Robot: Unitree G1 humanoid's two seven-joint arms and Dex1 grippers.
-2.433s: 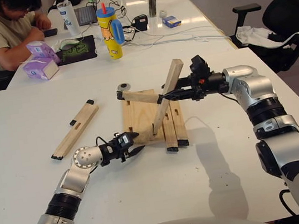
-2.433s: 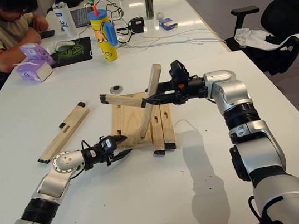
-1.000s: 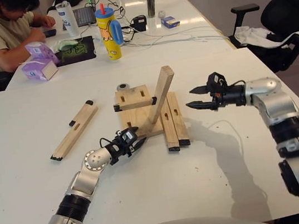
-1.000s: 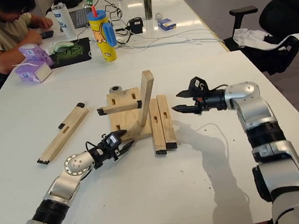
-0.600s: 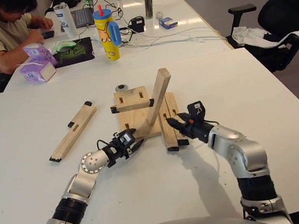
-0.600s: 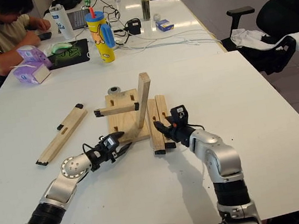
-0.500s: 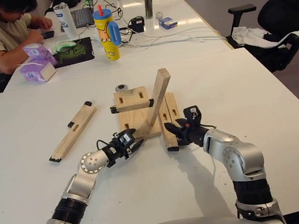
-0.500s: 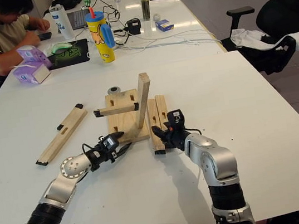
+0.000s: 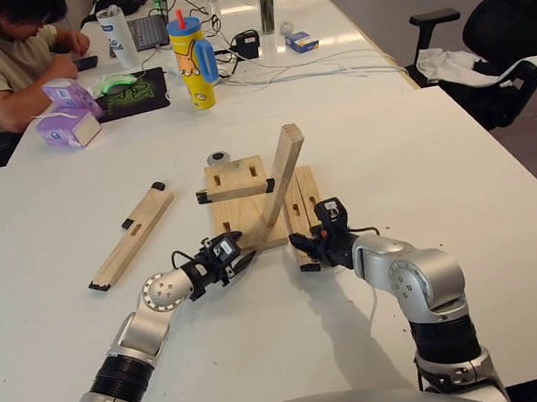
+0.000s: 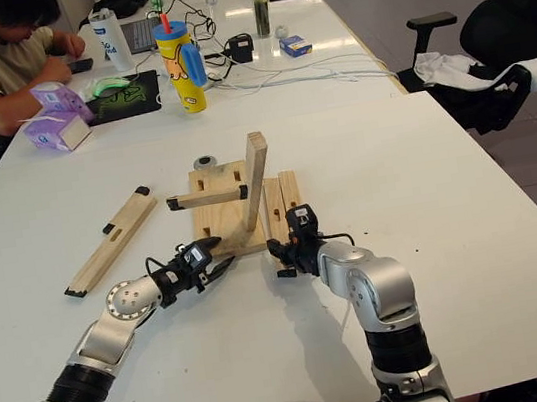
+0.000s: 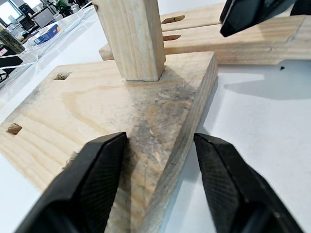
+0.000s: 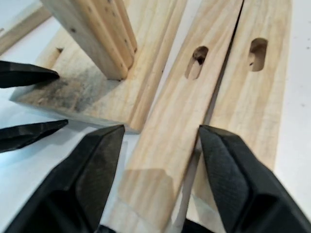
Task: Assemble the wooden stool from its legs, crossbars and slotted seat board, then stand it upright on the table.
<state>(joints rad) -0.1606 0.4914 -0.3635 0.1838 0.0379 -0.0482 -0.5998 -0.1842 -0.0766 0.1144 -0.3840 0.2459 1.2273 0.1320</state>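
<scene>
Likely step: leg pickup | left gripper [image 9: 238,259]: fingers spread astride seat board [image 9: 238,222] corner | right gripper [image 12: 160,162]: fingers spread around loose leg [image 12: 182,109] beside seat board | next: pinch, lift

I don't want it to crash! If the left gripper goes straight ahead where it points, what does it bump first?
Probably the seat board: its near corner sits between the left gripper's open fingers. Behind that corner stands the leaning leg.

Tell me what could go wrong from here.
The right hand straddles the end of a loose leg lying against its neighbour; closing may drag both. The left hand flanks only a corner of the seat board, so a shove could twist it and topple the tilted leg standing in it.
</scene>
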